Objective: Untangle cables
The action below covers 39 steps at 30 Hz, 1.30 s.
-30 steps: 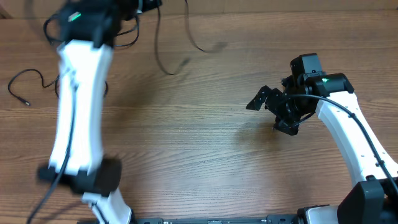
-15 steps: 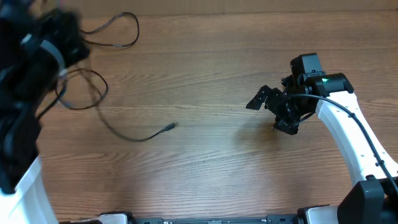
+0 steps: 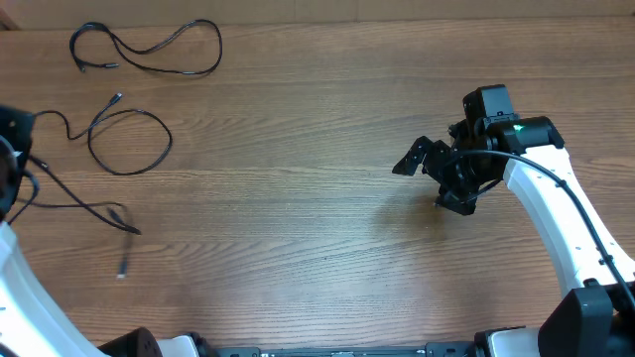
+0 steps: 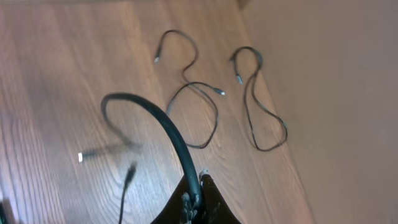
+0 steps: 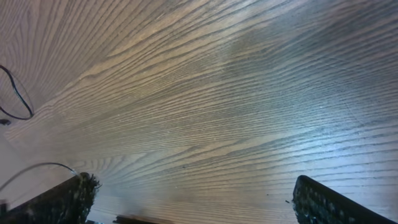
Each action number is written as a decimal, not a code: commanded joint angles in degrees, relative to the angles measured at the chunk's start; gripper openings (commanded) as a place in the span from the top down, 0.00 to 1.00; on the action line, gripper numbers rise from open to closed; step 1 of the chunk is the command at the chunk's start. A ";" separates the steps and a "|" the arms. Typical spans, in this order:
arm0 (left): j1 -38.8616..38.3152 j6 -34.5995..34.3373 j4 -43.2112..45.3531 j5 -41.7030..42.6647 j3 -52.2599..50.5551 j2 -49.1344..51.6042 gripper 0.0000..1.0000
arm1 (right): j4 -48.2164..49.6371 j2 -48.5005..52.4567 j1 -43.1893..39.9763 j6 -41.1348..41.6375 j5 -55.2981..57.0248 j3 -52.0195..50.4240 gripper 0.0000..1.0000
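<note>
Three thin black cables show at the table's left. One cable (image 3: pixel 149 45) lies at the far left corner, and a looped cable (image 3: pixel 129 139) lies just in front of it; both also show in the left wrist view, the loop (image 4: pixel 196 109) and the other (image 4: pixel 264 112). My left gripper (image 3: pixel 10 164) is at the left edge, shut (image 4: pixel 198 190) on the third cable (image 3: pixel 84 206), which arcs up from the jaws (image 4: pixel 155 118); its free end (image 3: pixel 122 266) trails on the wood. My right gripper (image 3: pixel 434 185) is open and empty over bare wood (image 5: pixel 193 199) at the right.
The wooden table (image 3: pixel 298 218) ends at a far edge just behind the cables. The left arm's white link (image 3: pixel 30 297) stands at the front left, the right arm's link (image 3: pixel 556 218) at the front right. A thin cord (image 5: pixel 15 93) crosses the right wrist view's left edge.
My left arm has swung from the far side of the table to the left edge, carrying one cable. Two cables now lie apart at the far left. The right arm has not moved.
</note>
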 commanded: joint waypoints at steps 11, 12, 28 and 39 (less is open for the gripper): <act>20.31 -8.26 6.78 6.23 -22.27 0.79 0.96 | 0.24 -0.04 0.28 -0.52 0.39 1.20 0.00; 21.53 -8.24 8.55 6.27 -23.65 0.79 0.96 | 0.24 -0.04 0.28 -0.52 0.39 1.20 0.00; 33.35 5.03 24.63 7.50 -33.94 20.28 0.96 | -0.09 -0.04 0.28 -0.48 0.39 1.20 0.00; 32.74 32.35 29.09 16.76 -33.94 35.82 0.96 | 1.36 -0.04 0.28 -0.44 0.35 1.20 0.00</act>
